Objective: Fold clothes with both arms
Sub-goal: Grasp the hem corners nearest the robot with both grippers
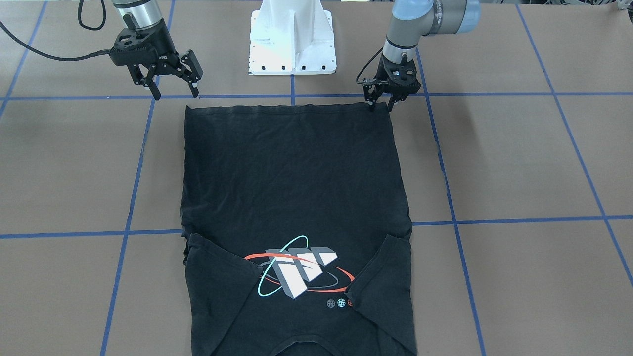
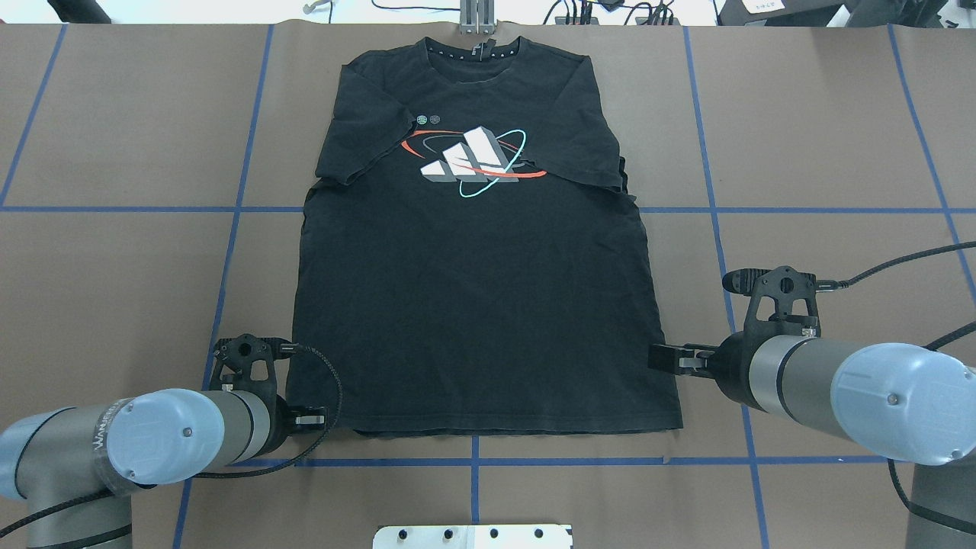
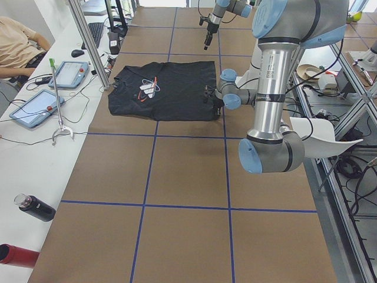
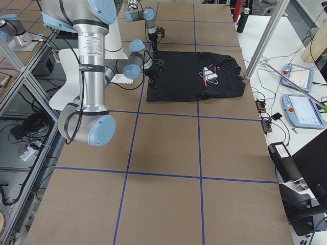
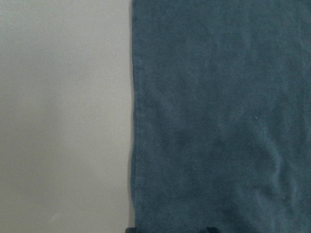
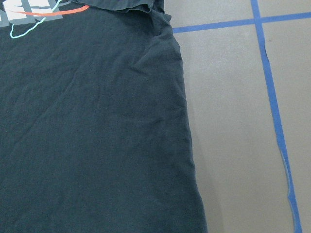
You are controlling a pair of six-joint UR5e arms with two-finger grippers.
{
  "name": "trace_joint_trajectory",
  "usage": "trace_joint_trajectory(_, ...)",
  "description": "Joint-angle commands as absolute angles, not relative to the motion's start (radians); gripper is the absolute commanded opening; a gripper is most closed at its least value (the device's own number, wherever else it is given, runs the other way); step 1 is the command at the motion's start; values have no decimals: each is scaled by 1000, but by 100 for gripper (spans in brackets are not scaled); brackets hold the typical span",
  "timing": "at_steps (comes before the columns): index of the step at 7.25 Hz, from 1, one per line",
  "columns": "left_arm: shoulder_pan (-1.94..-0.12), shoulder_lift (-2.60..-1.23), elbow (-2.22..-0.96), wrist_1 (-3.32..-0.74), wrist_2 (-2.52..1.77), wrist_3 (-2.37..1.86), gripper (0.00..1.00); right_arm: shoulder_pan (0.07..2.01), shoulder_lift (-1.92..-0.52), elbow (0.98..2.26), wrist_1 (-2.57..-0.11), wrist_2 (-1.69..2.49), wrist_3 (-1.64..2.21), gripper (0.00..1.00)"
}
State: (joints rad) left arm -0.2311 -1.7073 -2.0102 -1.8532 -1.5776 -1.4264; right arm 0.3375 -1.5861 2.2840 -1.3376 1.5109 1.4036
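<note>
The black T-shirt (image 1: pixel 296 173) lies flat on the brown bench (image 1: pixel 519 158), printed side up. Its collar (image 2: pixel 476 47) is at the far edge from the robot and its hem (image 2: pixel 518 427) is nearest the robot's base. Both short sleeves are folded inward over the chest, and their edges meet the orbit logo (image 1: pixel 296 272) on either side. The left end effector (image 1: pixel 382 105) is low at the hem corner on the robot's left. Its two fingers are a modest gap apart, with the tips at or just above the cloth edge; whether they touch the fabric cannot be told. From the left wrist camera the shirt's side edge runs straight up the middle of the view, with cloth on one side and bare bench on the other, and two dark fingertips show apart at the bottom border. The right end effector (image 1: pixel 176 93) is spread wide and holds nothing. It sits raised above the bench just outside the other hem corner; from overhead its fingers (image 2: pixel 667 358) point at the shirt's side edge a little up from the hem. The right wrist camera looks down on that side edge, slightly rippled, with a blue tape line (image 6: pixel 277 126) on the bench beside it.
</note>
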Motion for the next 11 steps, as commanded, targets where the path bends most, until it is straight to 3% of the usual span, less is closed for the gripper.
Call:
trace_joint_trajectory(1,-224,-1706,-2011,-1853,-1578,-1427,57,337,-1586,2284,-1338,1511,1404,100)
trace_joint_trajectory(6,-222,-1700,-2006,-1852,-1580,-1427,54,337,-1583,2283,-1338,1511,1404,100)
trace_joint_trajectory(7,-221,-1700,-2005,-1852,-1580,-1427,41,337,-1583,2283,-1338,1511,1404,100)
trace_joint_trajectory(9,-222,-1698,-2006,-1852,-1580,-1427,1,337,-1585,2283,-1338,1511,1404,100)
trace_joint_trajectory(11,-222,-1698,-2029,-1824,-1603,-1427,0,337,-1586,2283,-1338,1511,1404,100)
